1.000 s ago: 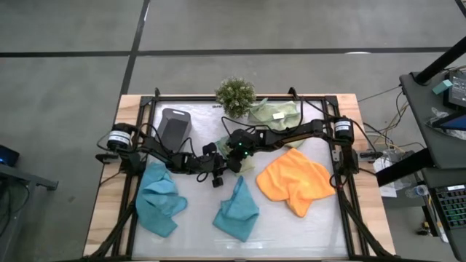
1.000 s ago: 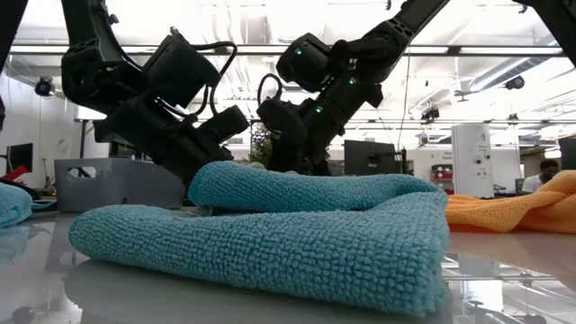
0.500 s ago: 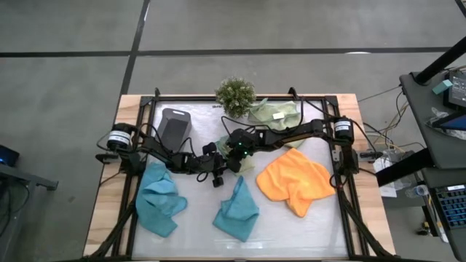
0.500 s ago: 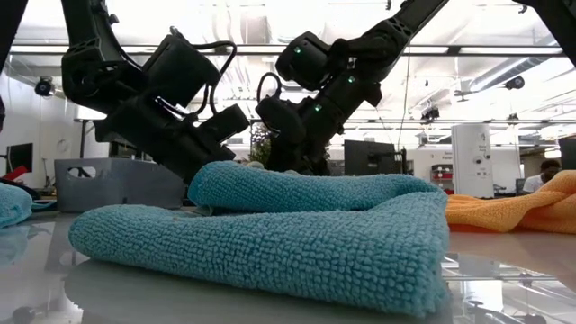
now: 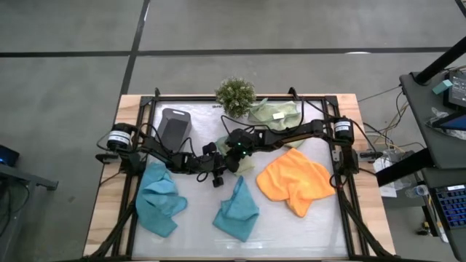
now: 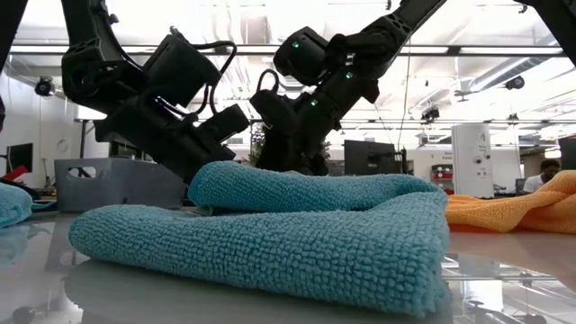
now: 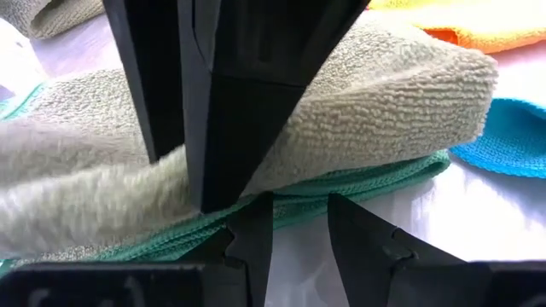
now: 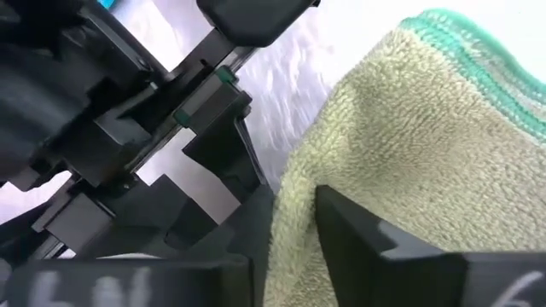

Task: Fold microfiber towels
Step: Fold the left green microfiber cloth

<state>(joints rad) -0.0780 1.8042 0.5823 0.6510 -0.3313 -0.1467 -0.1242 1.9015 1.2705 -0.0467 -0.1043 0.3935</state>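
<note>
A pale sage-green towel (image 7: 384, 94) with a darker green hem lies on the table's middle (image 5: 246, 164), between my two grippers. My right gripper (image 5: 231, 154) comes slanting down onto it from the far right and is opening on a raised fold (image 8: 294, 213). My left gripper (image 7: 299, 226) stands low at the towel's hemmed edge, open, with bare table showing between its fingers; whether its tips touch the hem, I cannot tell. Another sage-green towel with a white tag (image 5: 273, 113) lies by the far edge. My right gripper has a raised fold of the sage-green towel (image 8: 290, 230) between its two fingers (image 7: 217, 136), which slant down from the table's far right. The rest of the towel lies slack on the table.
Two teal-blue towels lie crumpled near the front (image 5: 160, 196) (image 5: 237, 211), and the second fills the low view (image 6: 270, 234). An orange towel (image 5: 295, 182) lies at the right. A small plant (image 5: 235, 94) and a dark grey tray (image 5: 175, 127) stand at the far side.
</note>
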